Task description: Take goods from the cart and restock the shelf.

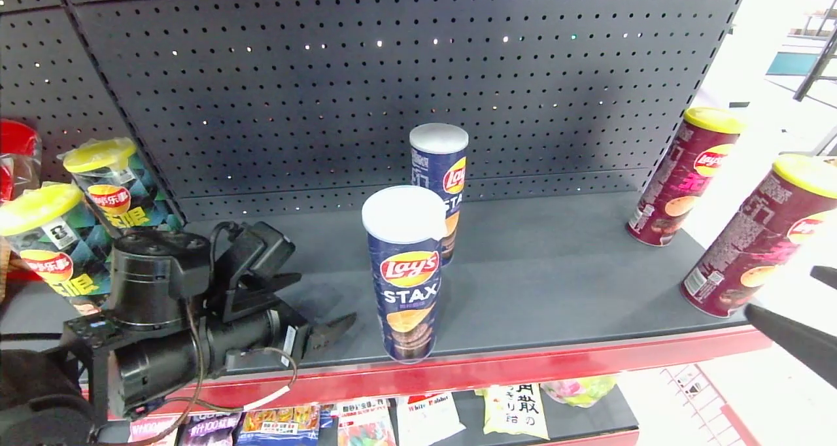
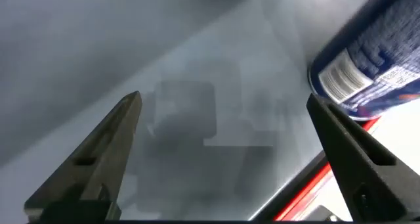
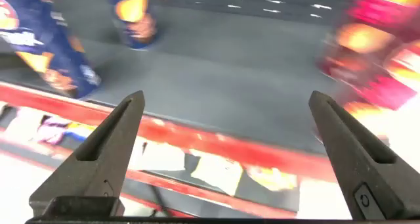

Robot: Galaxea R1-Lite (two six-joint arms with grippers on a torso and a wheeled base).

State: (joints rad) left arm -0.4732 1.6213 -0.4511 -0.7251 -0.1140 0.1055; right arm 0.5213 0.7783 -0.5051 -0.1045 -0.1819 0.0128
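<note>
Near can [image 1: 407, 282]: navy blue, white lid, red-and-yellow logo, white lettering. Far can [image 1: 439, 178]: same navy, white lid. Far right can [image 1: 683, 178] and near right can [image 1: 752, 243]: maroon, yellow lids. Far left can [image 1: 121, 191] and near left can [image 1: 49, 256]: teal-and-black triangle pattern, yellow lids. Shelf [image 1: 556, 269]: dark grey, red front lip [image 1: 523, 365]. Back panel [image 1: 392, 73]: dark grey, regular hole grid.

head cam high, wrist cams near shelf [image 1: 556, 263]

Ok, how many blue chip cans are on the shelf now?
2. The front can stands at the front edge of the shelf; the rear can stands just behind it, nearer the pegboard. Others may sit outside the view.
</note>
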